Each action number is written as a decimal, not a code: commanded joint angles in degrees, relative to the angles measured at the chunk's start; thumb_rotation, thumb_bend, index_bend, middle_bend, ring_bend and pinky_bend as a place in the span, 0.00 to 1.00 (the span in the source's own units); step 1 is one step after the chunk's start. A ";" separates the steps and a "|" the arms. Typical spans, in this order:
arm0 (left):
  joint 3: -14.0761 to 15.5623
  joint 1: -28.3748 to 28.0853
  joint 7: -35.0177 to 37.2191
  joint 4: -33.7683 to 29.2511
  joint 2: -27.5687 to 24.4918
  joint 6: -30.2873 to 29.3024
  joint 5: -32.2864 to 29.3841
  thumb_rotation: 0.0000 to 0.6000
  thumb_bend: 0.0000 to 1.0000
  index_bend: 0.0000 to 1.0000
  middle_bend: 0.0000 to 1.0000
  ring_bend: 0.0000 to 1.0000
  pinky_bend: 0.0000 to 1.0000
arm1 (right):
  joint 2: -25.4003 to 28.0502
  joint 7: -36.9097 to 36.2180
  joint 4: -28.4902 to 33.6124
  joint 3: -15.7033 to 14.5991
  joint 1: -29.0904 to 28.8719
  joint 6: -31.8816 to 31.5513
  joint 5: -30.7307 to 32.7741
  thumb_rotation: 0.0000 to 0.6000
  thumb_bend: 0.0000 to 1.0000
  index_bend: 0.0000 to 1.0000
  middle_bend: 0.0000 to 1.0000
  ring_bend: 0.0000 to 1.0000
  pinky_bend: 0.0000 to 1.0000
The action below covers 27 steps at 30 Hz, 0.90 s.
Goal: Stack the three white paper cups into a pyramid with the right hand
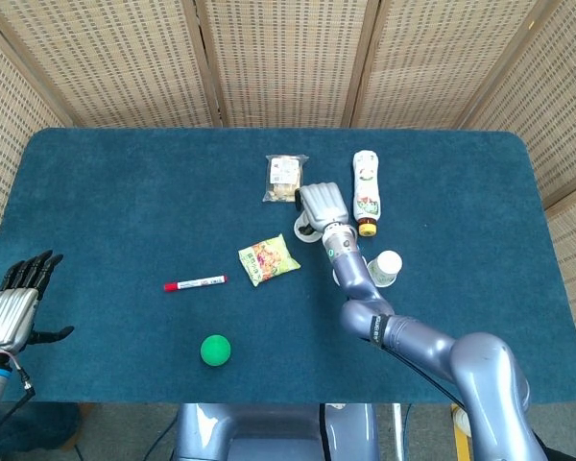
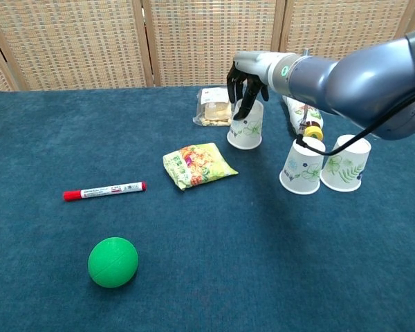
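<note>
Three white paper cups with green leaf prints stand upside down on the blue table. My right hand [image 2: 247,77] comes down from above on the left cup [image 2: 246,128], and its fingers grip the cup's upturned base; the cup leans slightly. The other two cups [image 2: 302,166] [image 2: 346,164] stand side by side, touching, to its right. In the head view my right hand [image 1: 324,205] covers most of the gripped cup [image 1: 303,230], and one other cup [image 1: 385,268] shows beside the forearm. My left hand [image 1: 10,307] hangs open over the table's left end, holding nothing.
A lying drink bottle [image 2: 302,114] is just behind the two free cups. A cracker pack [image 2: 216,106] lies behind the gripped cup, a yellow snack bag [image 2: 196,164] to its left. A red marker [image 2: 104,190] and a green ball [image 2: 113,261] lie at the front left.
</note>
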<state>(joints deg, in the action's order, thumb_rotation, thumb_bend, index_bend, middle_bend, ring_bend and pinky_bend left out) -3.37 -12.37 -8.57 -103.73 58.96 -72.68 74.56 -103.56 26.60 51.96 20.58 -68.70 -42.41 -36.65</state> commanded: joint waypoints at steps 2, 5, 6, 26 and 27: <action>0.32 0.27 0.56 -0.25 -0.28 -0.48 0.91 1.00 0.00 0.00 0.00 0.00 0.00 | 4.72 0.57 8.38 0.76 1.55 -3.90 -2.23 1.00 0.36 0.55 0.56 0.51 0.64; 0.66 0.50 1.15 -0.42 -0.61 -1.01 2.17 1.00 0.00 0.00 0.00 0.00 0.00 | 9.44 2.38 17.24 1.07 2.91 -7.49 -3.13 1.00 0.37 0.55 0.56 0.51 0.65; 0.83 0.59 1.43 -0.45 -0.71 -1.15 2.68 1.00 0.00 0.00 0.00 0.00 0.00 | 11.44 3.45 20.83 1.08 3.44 -8.98 -3.39 1.00 0.37 0.56 0.56 0.51 0.65; 3.44 2.49 3.41 -1.59 -1.91 -4.55 9.96 1.00 0.00 0.00 0.00 0.00 0.00 | 34.29 12.76 53.61 -6.80 13.00 -18.66 -1.05 1.00 0.38 0.55 0.56 0.51 0.66; 3.47 2.56 3.43 -1.59 -1.89 -4.70 10.11 1.00 0.00 0.00 0.00 0.00 0.00 | 34.64 12.81 53.89 -7.12 13.13 -18.53 -1.00 1.00 0.38 0.55 0.56 0.51 0.66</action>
<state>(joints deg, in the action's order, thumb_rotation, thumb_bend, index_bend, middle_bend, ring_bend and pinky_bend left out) 0.05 -9.89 -5.19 -105.28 57.07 -77.27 84.57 -69.51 39.10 105.36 14.10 -55.95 -61.10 -37.92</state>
